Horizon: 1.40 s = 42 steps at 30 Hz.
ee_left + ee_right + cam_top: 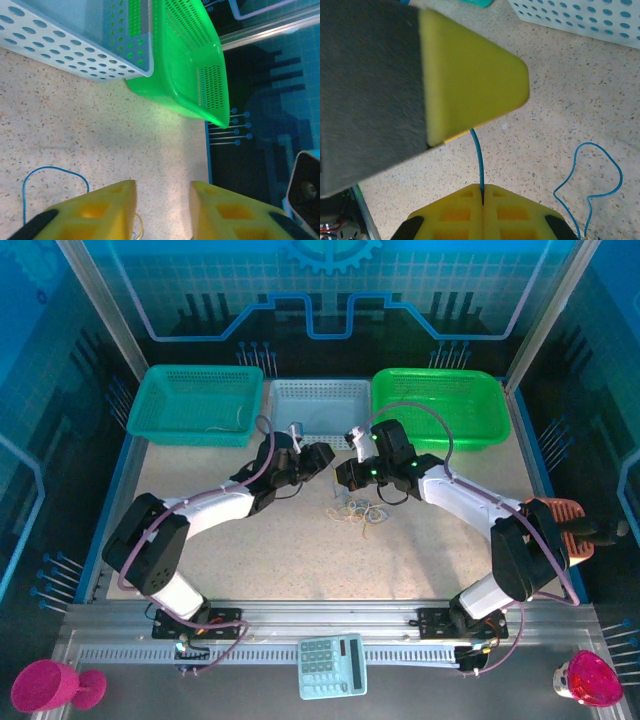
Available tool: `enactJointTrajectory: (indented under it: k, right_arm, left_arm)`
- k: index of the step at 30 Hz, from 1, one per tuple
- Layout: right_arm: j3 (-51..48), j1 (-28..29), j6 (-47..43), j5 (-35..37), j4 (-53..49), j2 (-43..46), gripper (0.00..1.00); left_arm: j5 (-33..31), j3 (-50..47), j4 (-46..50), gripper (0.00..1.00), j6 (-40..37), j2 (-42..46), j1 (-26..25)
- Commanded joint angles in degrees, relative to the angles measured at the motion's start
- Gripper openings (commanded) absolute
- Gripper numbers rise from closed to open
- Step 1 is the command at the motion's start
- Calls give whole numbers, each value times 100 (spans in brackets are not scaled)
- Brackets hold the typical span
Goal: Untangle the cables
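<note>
Blue wire (479, 155) from the cables (358, 510), a small clump near the middle of the speckled surface (75, 115), is clenched in the right jaws; the left jaws hang released above the surface.

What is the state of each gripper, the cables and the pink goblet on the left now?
left gripper: open.
right gripper: shut on the blue cable.
cables: tangled in a small clump, lying on the table.
pink goblet: lying on its side.
</note>
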<state>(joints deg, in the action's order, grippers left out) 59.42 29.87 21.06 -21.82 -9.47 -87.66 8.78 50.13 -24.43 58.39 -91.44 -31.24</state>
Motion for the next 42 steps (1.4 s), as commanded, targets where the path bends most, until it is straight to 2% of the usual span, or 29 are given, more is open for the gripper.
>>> enactJointTrajectory:
  k: [1,4,5,9,12,21,34,39,42]
  right_arm:
    - [-68,-72,71,-166,107,117,0]
    - [-85,-78,72,-157,108,111,0]
    - [-92,-78,80,-140,120,109,2]
    - [-206,-78,151,-80,270,31,35]
    - [-407,-78,263,10,571,-38,45]
    - [-1115,-94,557,409,1598,-360,47]
    - [-1577,-227,619,668,1906,-498,48]
    - [-1683,-245,619,712,1920,-501,61]
    - [-1724,-260,625,746,1917,-519,63]
  left_arm:
    - [-70,173,-210,23,-29,-93,-70]
    - [-34,190,-280,0,-8,-111,-79]
    - [-10,217,-286,0,-3,-111,-89]
    - [88,457,-196,0,-30,12,-128]
    - [141,713,-73,0,-7,158,-162]
    - [344,1528,292,0,-38,579,-225]
    - [412,3017,1394,0,-727,1084,-205]
    - [435,3816,1831,0,-1033,1033,-61]
    - [521,4261,1998,0,-1059,915,98]
